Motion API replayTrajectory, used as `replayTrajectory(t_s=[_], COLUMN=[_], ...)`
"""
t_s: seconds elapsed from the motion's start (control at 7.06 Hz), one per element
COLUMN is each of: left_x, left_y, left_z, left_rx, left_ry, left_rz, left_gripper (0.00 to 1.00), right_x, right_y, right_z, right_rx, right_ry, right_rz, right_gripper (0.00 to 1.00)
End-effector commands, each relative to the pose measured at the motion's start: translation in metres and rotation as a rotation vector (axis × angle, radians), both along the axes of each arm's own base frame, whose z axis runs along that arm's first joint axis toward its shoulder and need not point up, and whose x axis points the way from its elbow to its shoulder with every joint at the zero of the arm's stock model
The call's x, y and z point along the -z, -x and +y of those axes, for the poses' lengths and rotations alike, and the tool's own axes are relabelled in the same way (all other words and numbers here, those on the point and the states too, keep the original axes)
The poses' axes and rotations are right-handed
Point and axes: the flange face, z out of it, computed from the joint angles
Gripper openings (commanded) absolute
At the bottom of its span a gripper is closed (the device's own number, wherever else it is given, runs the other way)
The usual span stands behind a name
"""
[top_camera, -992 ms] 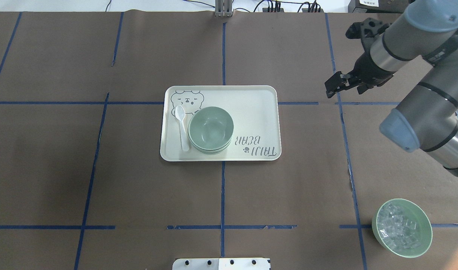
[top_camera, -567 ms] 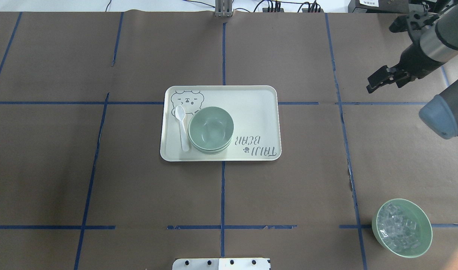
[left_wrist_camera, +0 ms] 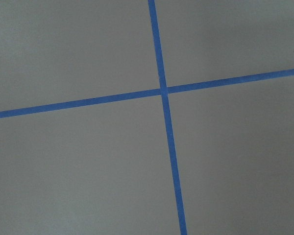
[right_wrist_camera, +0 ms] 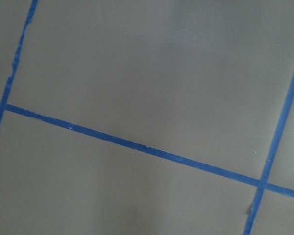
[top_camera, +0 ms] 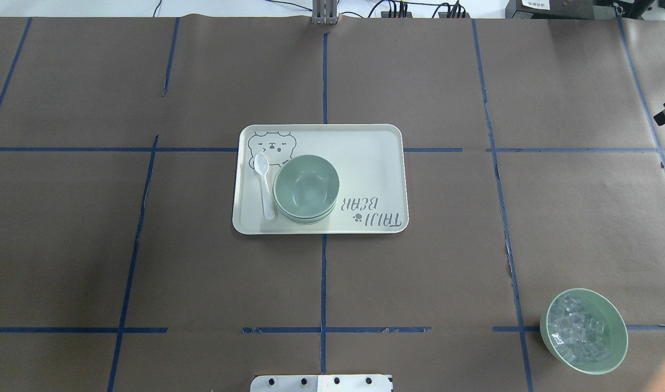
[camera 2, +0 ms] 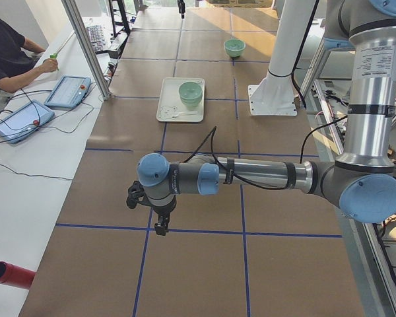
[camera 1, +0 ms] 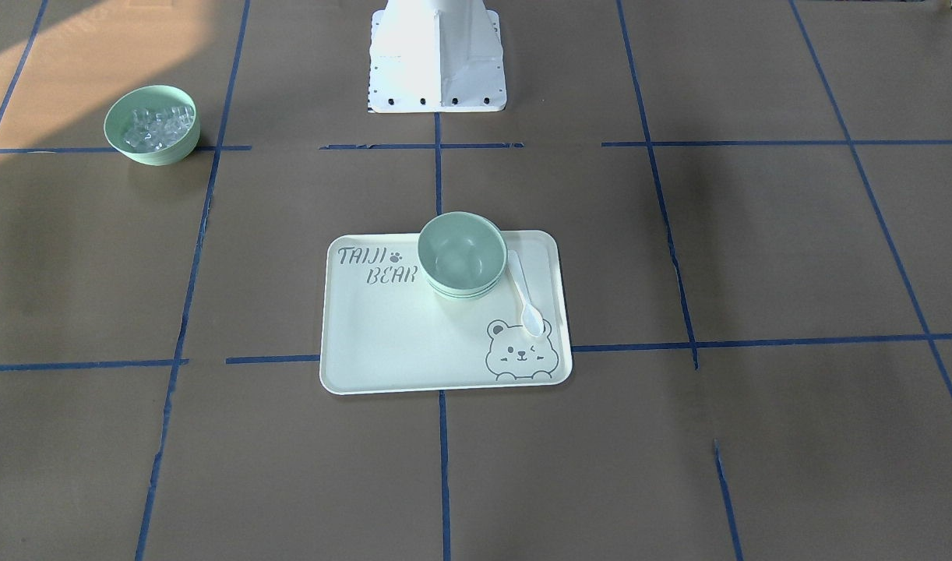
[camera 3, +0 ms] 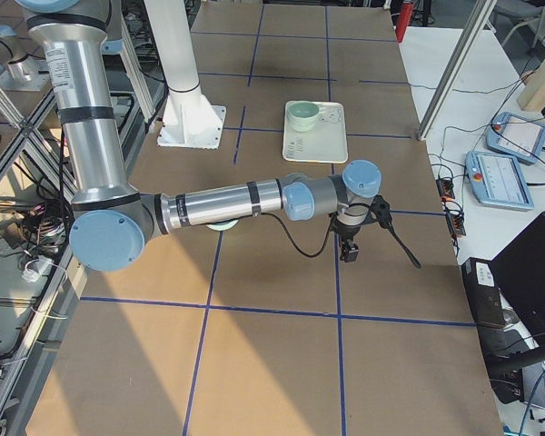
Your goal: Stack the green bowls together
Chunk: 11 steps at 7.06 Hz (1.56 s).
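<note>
Presently we are listing the green bowls (top_camera: 306, 188) as nested in one stack on the tray (top_camera: 376, 163), centre frame, so stacking is looking finished, while left gripper (camera 2: 160, 228) and right gripper (camera 3: 348, 252) are hanging well away, openness impossible to tell.

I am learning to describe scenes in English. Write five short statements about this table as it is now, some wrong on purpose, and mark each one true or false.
1. The green bowls sit nested in one stack on the tray. True.
2. The white spoon lies inside the top bowl. False: it lies on the tray, beside the stack.
3. The bowl of clear cubes stands on the tray. False: it stands on the table, far from the tray.
4. The left gripper hangs over bare table, away from the tray. True.
5. The right gripper is directly above the stack. False: it is over bare table, well away from the tray.
</note>
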Motion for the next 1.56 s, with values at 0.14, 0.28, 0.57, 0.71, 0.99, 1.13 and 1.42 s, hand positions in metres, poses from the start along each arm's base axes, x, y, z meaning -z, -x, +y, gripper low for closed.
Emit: replayTrajectory(t_s=[0.14,0.28,0.57,0.71,0.99,1.13,1.42], left_x=[0.003,0.002,0.0,0.0,0.0,0.001,0.002], left_y=[0.0,0.0,0.001,0.001,0.001,0.001,0.001], left_z=[0.0,0.0,0.0,0.0,0.0,0.0,0.0], left_rx=[0.001,0.001,0.001,0.001,0.002,0.002,0.004], left_ry=[0.0,0.002,0.005,0.005,0.006,0.004,0.003], left_rz=[0.0,0.0,-0.002,-0.002,-0.002,-0.003,-0.003], left_gripper=[1.0,1.0,1.0,1.0,1.0,1.0,1.0], right_x=[-0.073,-0.087,-0.096,-0.098,-0.084,-0.081,-0.084], right_y=[-0.078,-0.092,-0.115,-0.128,-0.126,-0.126,-0.125], right_z=[0.03,0.048,0.067,0.075,0.102,0.103,0.102], right_rx=[-0.035,-0.062,-0.126,-0.153,-0.217,-0.222,-0.215], right_ry=[0.029,0.056,0.143,0.161,0.206,0.2,0.189], right_rz=[0.009,0.004,-0.071,-0.074,-0.067,-0.062,-0.061], right_gripper=[1.0,1.0,1.0,1.0,1.0,1.0,1.0])
